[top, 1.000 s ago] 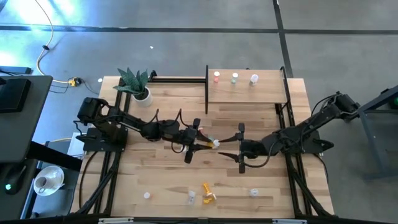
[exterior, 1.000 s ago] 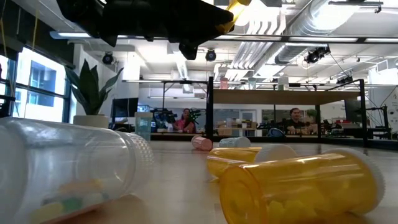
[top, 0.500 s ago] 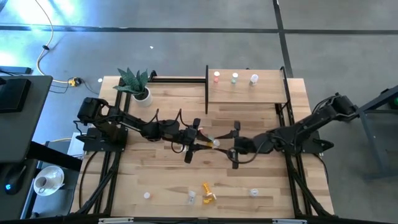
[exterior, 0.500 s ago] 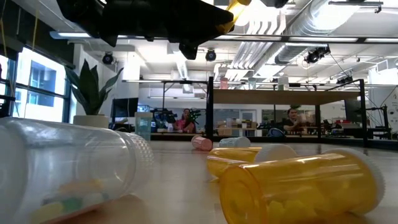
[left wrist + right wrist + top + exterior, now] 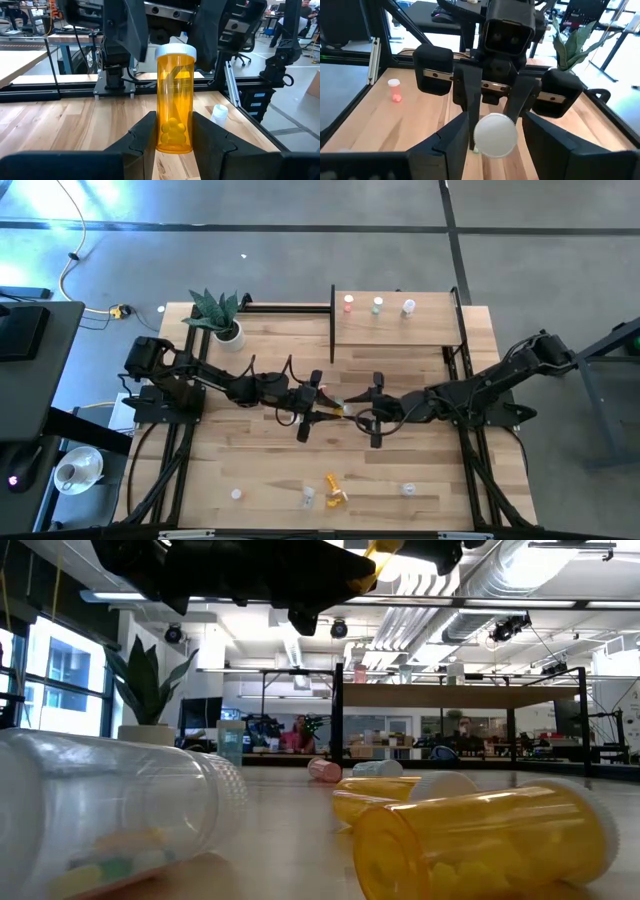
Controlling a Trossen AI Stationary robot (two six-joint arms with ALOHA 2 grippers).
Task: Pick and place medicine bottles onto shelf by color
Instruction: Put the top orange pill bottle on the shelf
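Orange bottle (image 5: 175, 100) clamped in the left pincer (image 5: 174, 145), its cap between the right pincer's (image 5: 492, 135) open jaws.

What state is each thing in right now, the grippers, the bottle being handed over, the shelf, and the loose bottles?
Left gripper: shut on the orange bottle, above mid-table.
Orange bottle: capped, pills inside, clamped near its base.
Right gripper: open, fingers either side of the bottle's white cap.
Shelf: three bottles standing in a row along its far edge.
Loose bottles: some lying on their sides, some upright on the table.
Potted plant: upright.
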